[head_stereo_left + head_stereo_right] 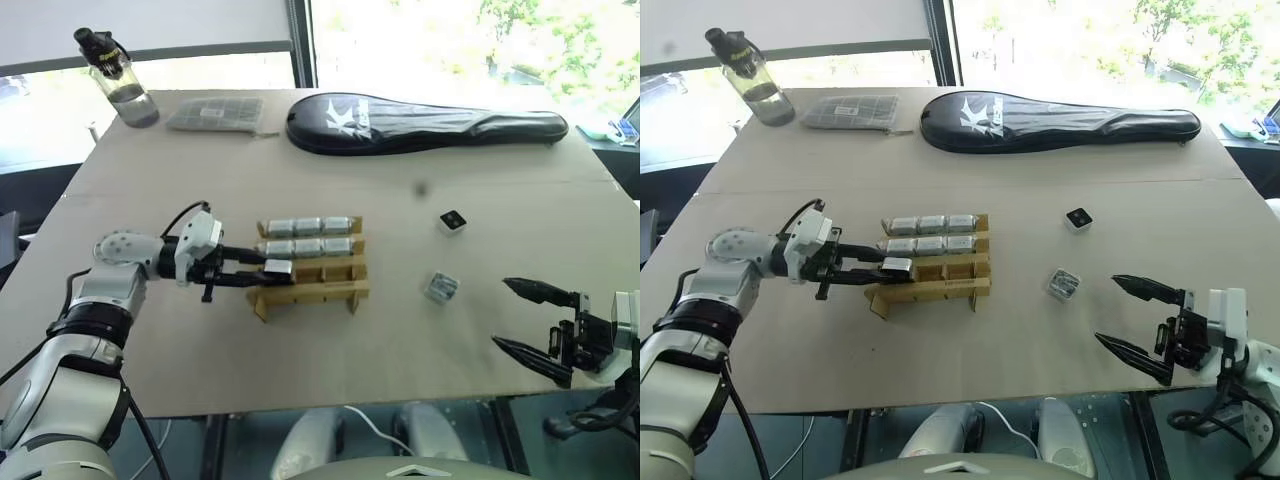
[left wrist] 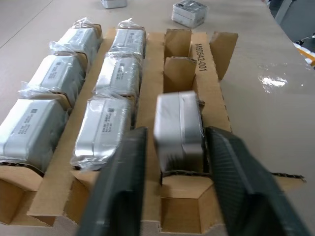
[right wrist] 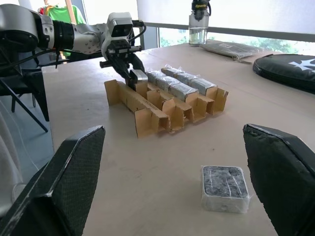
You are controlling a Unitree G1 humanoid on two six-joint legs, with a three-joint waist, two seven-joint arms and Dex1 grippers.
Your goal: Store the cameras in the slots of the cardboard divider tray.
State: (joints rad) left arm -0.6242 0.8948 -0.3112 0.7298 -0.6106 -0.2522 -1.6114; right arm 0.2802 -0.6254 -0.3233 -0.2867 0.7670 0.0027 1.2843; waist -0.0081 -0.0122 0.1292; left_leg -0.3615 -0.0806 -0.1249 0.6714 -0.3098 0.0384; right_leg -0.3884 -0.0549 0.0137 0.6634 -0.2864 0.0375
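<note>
We are seating a camera [image 2: 178, 129] in the cardboard divider tray [image 1: 310, 290], left end effector [image 1: 262, 272] seemingly just parting; next, withdrawing.

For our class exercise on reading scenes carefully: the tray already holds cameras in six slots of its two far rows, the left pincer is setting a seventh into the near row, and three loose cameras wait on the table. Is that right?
Not quite: two loose cameras wait on the table, not three, one with a black face and one nearer, as the left eye view shows. The tray does hold six, and the left pincer flanks a seventh in the near row.
</note>
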